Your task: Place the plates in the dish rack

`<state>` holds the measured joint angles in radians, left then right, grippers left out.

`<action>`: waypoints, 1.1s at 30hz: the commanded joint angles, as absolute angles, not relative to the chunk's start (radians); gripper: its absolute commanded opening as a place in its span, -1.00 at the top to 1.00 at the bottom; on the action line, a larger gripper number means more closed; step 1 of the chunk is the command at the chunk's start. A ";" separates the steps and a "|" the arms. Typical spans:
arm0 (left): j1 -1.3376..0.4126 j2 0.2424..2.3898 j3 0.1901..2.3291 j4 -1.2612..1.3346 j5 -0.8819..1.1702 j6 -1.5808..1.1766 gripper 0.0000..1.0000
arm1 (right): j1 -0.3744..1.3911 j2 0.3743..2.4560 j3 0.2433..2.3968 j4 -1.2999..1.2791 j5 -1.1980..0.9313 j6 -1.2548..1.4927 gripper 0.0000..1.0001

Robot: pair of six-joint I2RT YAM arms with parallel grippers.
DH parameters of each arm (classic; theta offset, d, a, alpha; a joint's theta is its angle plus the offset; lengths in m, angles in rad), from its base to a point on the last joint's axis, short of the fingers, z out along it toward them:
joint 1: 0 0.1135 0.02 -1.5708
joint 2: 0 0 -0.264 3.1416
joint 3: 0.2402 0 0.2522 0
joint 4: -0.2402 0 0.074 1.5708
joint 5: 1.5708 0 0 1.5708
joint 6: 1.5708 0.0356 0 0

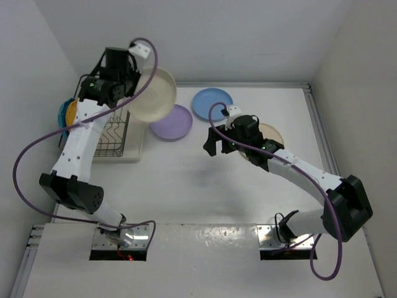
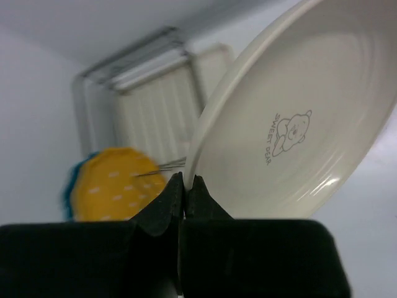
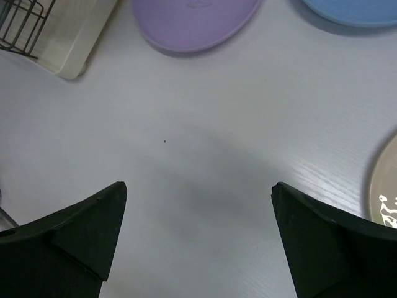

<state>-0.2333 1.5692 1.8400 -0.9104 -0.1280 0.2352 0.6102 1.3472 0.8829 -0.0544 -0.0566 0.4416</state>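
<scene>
My left gripper (image 1: 135,85) (image 2: 185,180) is shut on the rim of a cream plate (image 1: 155,94) (image 2: 298,124) printed with a small bear. It holds the plate tilted in the air just to the right of the dark wire dish rack (image 1: 111,133) (image 2: 133,62). An orange dotted plate (image 1: 72,112) (image 2: 115,189) and a teal plate (image 1: 62,115) (image 2: 69,186) stand at the rack's left end. My right gripper (image 1: 214,146) (image 3: 198,189) is open and empty above bare table. A lilac plate (image 1: 172,122) (image 3: 195,22), a blue plate (image 1: 212,103) (image 3: 353,9) and a second cream plate (image 1: 272,133) (image 3: 384,186) lie flat.
The rack sits on a flat cream tray (image 1: 138,146) (image 3: 68,49) at the left of the table. White walls close in the left, back and right sides. A purple cable (image 1: 37,143) loops off the left arm.
</scene>
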 commanded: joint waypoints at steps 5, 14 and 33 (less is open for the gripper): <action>-0.160 1.557 1.857 -0.685 -0.906 0.334 1.00 | 0.591 1.310 0.914 -0.063 -0.023 0.437 -1.00; -0.042 1.577 1.620 -0.328 -1.075 0.494 1.00 | 0.584 1.351 1.012 -0.133 -0.035 0.419 -1.00; 0.101 1.548 1.407 -0.164 -0.948 0.485 1.00 | 0.584 1.373 1.063 -0.195 -0.008 0.413 -1.00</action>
<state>0.0925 1.5837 1.4086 -0.2451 -0.9527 0.4812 0.5884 1.3693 1.0168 -0.2077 -0.0242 0.4263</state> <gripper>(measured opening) 0.033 0.996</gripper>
